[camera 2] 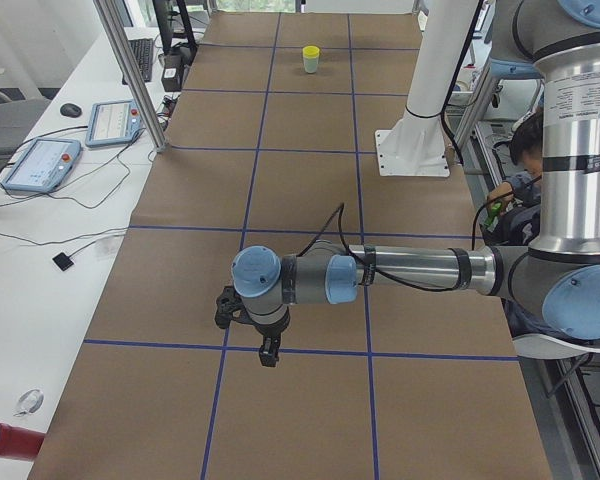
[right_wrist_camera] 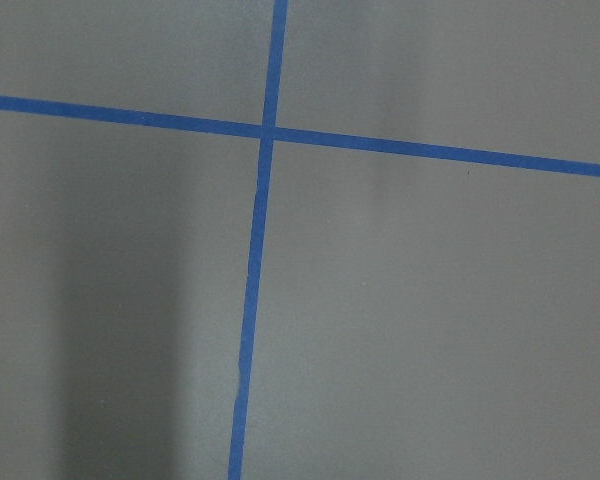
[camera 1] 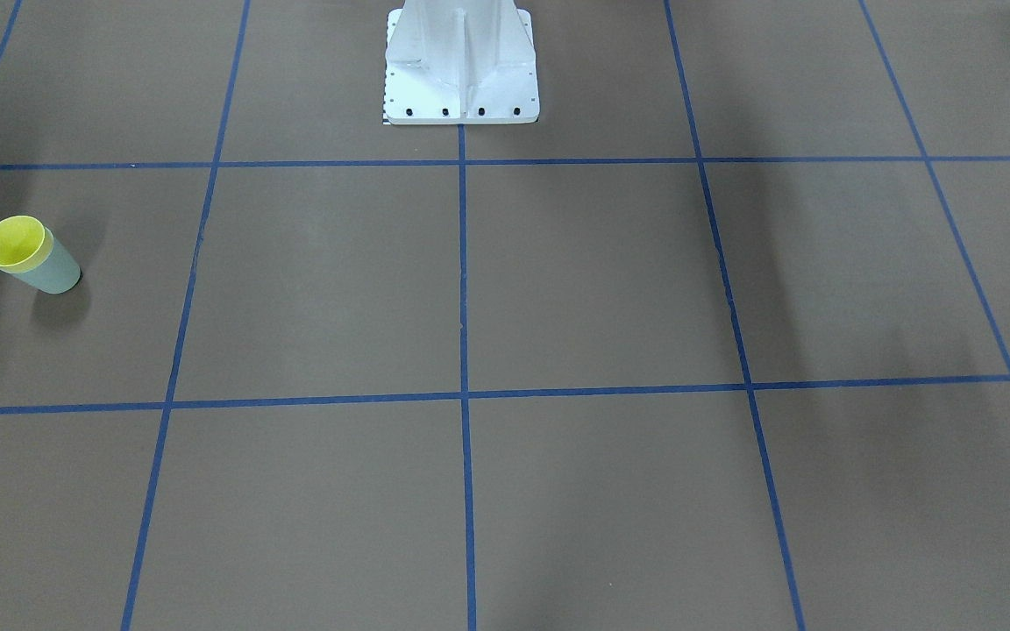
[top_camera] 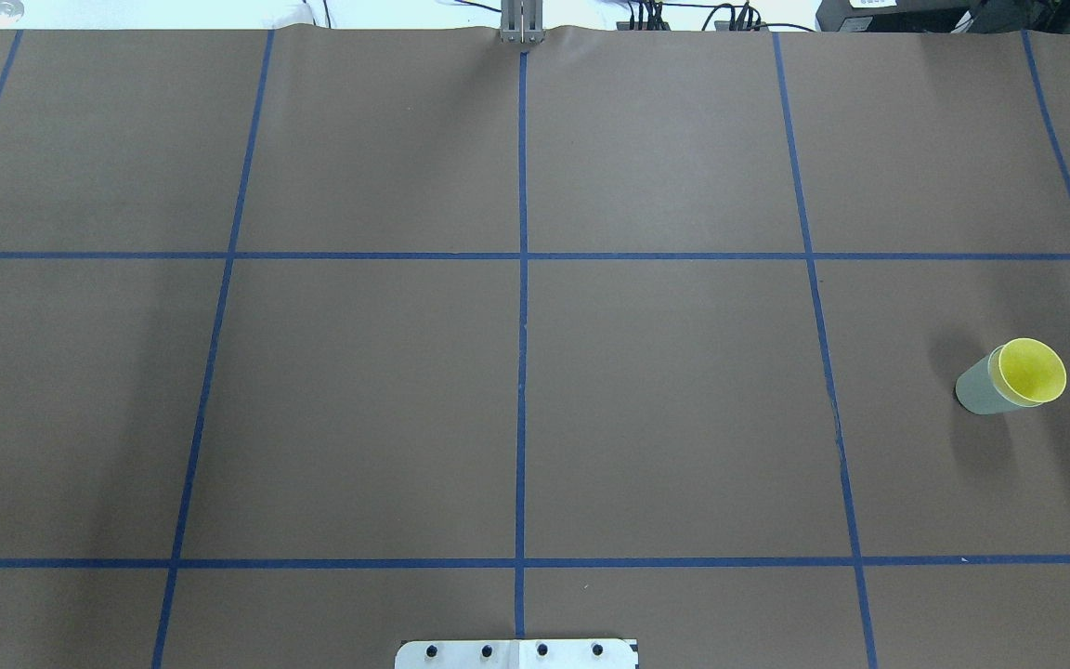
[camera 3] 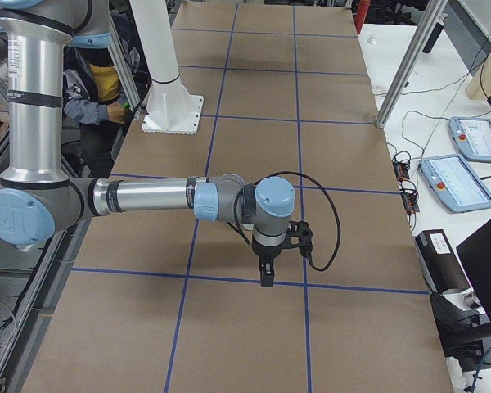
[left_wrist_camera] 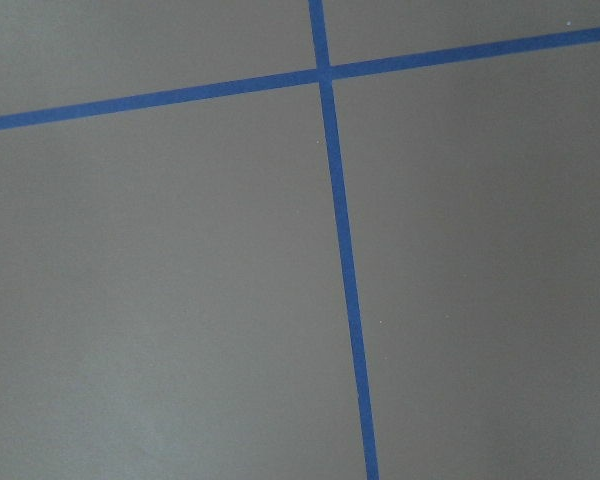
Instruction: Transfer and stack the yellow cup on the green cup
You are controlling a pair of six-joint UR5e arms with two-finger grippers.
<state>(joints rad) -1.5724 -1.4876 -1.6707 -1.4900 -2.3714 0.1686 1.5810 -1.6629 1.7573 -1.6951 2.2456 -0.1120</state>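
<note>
The table (top_camera: 358, 390) lies broad. Near its right edge stands the green cup (top_camera: 979, 390), with the yellow cup (top_camera: 1032, 372) nested inside. Both look like light, stiff, slick plastic, best pinched across the rim, I'd say. The left fingers (camera 2: 267, 352) and right fingers (camera 3: 267, 274) hold neither cup; how far they are parted, I cannot tell.

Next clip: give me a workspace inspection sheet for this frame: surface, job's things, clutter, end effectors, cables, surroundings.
Surface: brown table cover with a blue tape grid, flat.
Job's things: yellow cup nested upright inside green cup, on the robot's right side.
Clutter: nothing seen.
End effectors: left end effector and right end effector hang over the table, far from the cups; open or shut cannot be told.
Cables: a black cable loops at the right wrist.
Surroundings: white pedestal; pendants on a side bench; a seated person beside the robot.
</note>
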